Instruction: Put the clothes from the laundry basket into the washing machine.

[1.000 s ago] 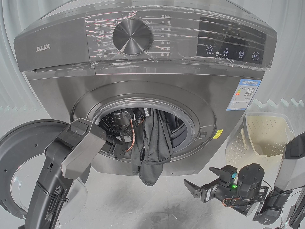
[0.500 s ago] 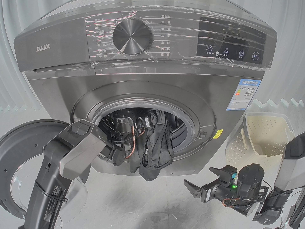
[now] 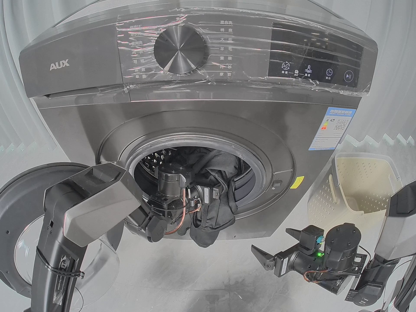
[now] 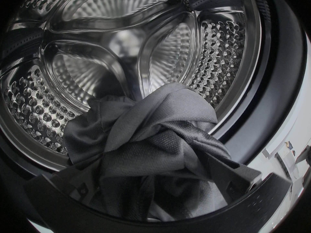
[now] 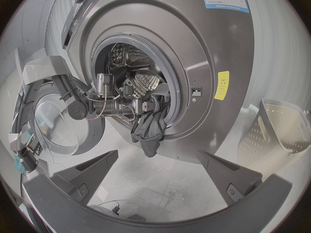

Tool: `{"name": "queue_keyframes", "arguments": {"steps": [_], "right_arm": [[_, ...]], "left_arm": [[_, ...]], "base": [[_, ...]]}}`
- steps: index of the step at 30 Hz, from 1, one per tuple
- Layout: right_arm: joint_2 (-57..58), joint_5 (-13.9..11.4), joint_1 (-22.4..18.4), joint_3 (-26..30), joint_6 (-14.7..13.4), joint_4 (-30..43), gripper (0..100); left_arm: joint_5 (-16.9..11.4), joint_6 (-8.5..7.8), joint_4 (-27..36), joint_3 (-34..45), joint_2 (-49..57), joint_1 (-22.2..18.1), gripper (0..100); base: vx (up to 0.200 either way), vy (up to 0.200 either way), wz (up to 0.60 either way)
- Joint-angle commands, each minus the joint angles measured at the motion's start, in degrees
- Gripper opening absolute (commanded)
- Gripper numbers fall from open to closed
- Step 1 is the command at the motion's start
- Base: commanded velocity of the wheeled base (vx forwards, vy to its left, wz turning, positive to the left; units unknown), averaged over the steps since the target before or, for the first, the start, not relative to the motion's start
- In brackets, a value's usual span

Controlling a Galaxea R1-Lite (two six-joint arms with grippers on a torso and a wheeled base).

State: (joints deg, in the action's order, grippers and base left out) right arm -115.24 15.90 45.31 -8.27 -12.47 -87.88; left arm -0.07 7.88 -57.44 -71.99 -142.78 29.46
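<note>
The left gripper is noted at the mouth of the drum, spread wide and clamping nothing, while the dark grey garment lies half over the lower door rim at lower centre, so its hanging tail is judged best regrasped and pushed deep inside.

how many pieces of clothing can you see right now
1: a dark grey garment draped over the lower rim of the washing machine opening, partly inside the drum. The laundry basket shows none inside, but its bottom is partly hidden.
</note>
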Motion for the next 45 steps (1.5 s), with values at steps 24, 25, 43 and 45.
{"name": "queue_keyframes", "arguments": {"steps": [24,25,43,45], "right_arm": [[-0.25,0.01,0.83,-0.26,-0.01,-0.01,100],[-0.25,0.01,0.83,-0.26,-0.01,-0.01,100],[-0.34,0.01,0.83,-0.08,-0.01,-0.01,100],[-0.34,0.01,0.83,-0.17,-0.01,-0.01,100]], "left_arm": [[7.98,0.74,-1.09,-17.49,-4.0,-2.66,0],[8.51,0.74,-1.18,-17.84,-4.09,-2.92,0],[4.56,0.39,-1.8,-1.67,1.62,0.59,100],[2.89,-0.05,-1.62,1.67,2.41,1.03,100]], "base": [[0.0,0.0,0.0],[0.0,0.0,0.0],[0.0,0.0,0.0],[0.0,0.0,0.0]]}}
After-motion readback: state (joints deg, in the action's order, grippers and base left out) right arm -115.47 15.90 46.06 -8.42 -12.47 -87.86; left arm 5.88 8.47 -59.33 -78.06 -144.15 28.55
